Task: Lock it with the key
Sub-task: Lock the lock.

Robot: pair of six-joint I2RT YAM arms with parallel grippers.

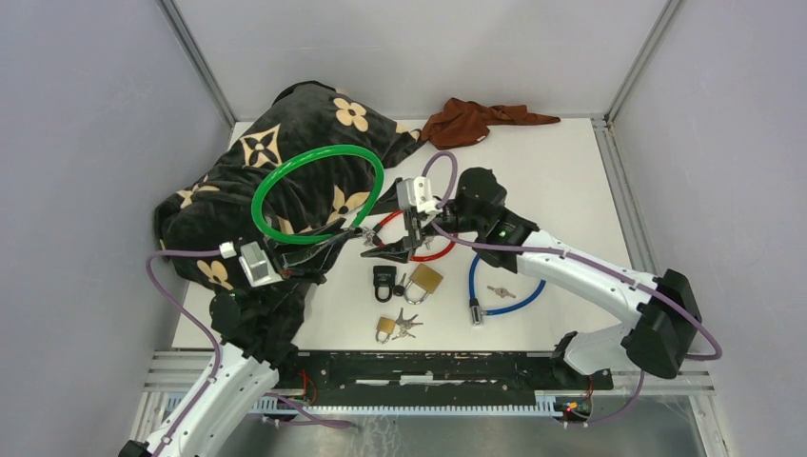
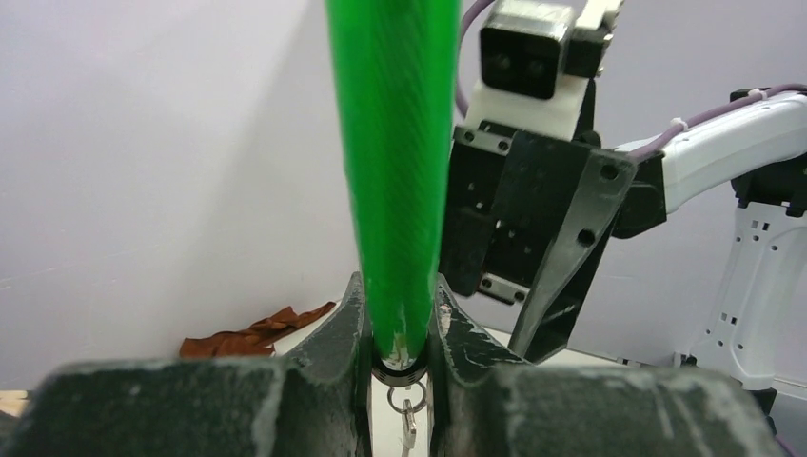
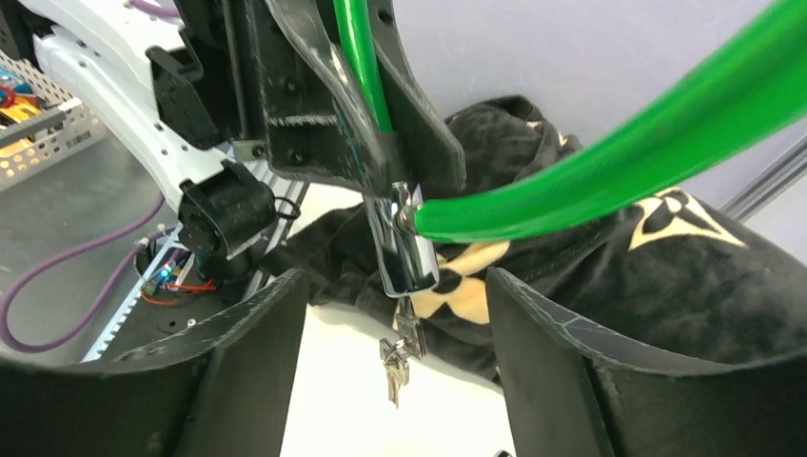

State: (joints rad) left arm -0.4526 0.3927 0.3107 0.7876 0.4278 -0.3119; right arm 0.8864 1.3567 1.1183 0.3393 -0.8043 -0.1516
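The left gripper [image 2: 400,324] has its two fingers pinched tight on the green cable lock [image 2: 395,171], right by its shiny silver barrel [image 3: 409,252]. In the right wrist view the barrel stands almost straight up and down, with its long side going from top to bottom. One green end goes up between the left fingers. The other green end comes out of the barrel's side and runs off to the right. A small bunch of keys [image 3: 395,362] hangs from the barrel's bottom end and points down at the white table [image 1: 571,190]. From the top camera the green cable makes a big round ring, up over the black blanket with tan flowers [image 1: 285,124], at the left back of the table. The right gripper [image 3: 395,295] is just beside the left one, with its fingers spread wide. One finger is on each side of the barrel and keys, and neither one touches them. Nothing is in its grip. Under the two grippers a red cable lock [image 1: 433,255] lies on the table. Near the front are a black padlock [image 1: 383,281], a brass padlock [image 1: 425,279] beside it, and a smaller brass padlock [image 1: 385,327] with keys. A blue cable lock [image 1: 519,300] lies to the right with a loose key [image 1: 500,291] inside its curve. A brown cloth [image 1: 476,122] sits at the back edge.
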